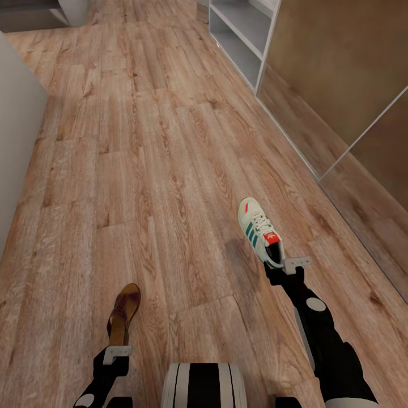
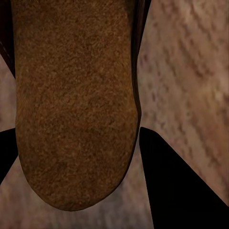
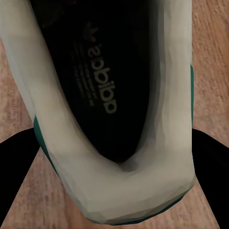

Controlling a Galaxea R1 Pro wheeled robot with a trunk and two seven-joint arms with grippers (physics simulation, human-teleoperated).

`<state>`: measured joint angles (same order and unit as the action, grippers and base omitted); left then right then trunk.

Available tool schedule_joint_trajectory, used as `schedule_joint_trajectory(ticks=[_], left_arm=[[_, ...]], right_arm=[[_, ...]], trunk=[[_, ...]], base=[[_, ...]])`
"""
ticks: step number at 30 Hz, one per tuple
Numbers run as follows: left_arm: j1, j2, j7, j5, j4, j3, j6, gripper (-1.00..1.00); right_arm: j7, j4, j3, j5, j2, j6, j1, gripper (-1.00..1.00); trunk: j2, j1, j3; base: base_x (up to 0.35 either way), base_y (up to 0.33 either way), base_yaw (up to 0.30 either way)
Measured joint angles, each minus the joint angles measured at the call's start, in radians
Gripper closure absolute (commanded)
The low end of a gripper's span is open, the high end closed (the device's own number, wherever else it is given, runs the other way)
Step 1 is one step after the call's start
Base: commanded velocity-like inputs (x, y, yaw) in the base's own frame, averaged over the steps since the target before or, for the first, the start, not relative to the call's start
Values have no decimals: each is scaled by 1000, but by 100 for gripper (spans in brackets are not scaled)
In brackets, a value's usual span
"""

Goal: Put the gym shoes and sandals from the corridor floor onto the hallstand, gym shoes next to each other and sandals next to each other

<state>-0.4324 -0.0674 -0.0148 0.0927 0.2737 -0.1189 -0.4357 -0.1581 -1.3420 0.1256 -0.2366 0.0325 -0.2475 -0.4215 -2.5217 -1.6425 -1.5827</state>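
Carry step: one sandal and one gym shoe are held, with the rack far ahead.

The left fingers (image 2: 157,191) are clamped on the sandal (image 1: 123,313) at lower left; the right fingers (image 3: 210,176) are clamped on the gym shoe's (image 1: 260,231) heel, centre right. The hallstand (image 1: 241,34) is seen at upper right, across the corridor floor (image 1: 158,170); a drive toward it is judged next.
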Motion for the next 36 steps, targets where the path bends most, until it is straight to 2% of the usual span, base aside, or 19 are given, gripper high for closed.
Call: schedule_joint_trajectory(ticks=[7, 26, 36], left_arm=[[-1, 0, 0, 0, 1, 0, 0, 100], [-1, -1, 0, 1, 2, -3, 1, 100], [1, -11, 1, 2, -1, 1, 4, 100]], right_arm=[[0, 0, 0, 0, 0, 0, 0, 100], [-2, 9, -2, -3, -2, 0, 3, 100], [-3, 9, -2, -3, -2, 0, 6, 100]], trunk=[[0, 0, 0], [4, 9, 73], [7, 13, 112]], base=[[0, 0, 0], [0, 0, 0], [0, 0, 0]])
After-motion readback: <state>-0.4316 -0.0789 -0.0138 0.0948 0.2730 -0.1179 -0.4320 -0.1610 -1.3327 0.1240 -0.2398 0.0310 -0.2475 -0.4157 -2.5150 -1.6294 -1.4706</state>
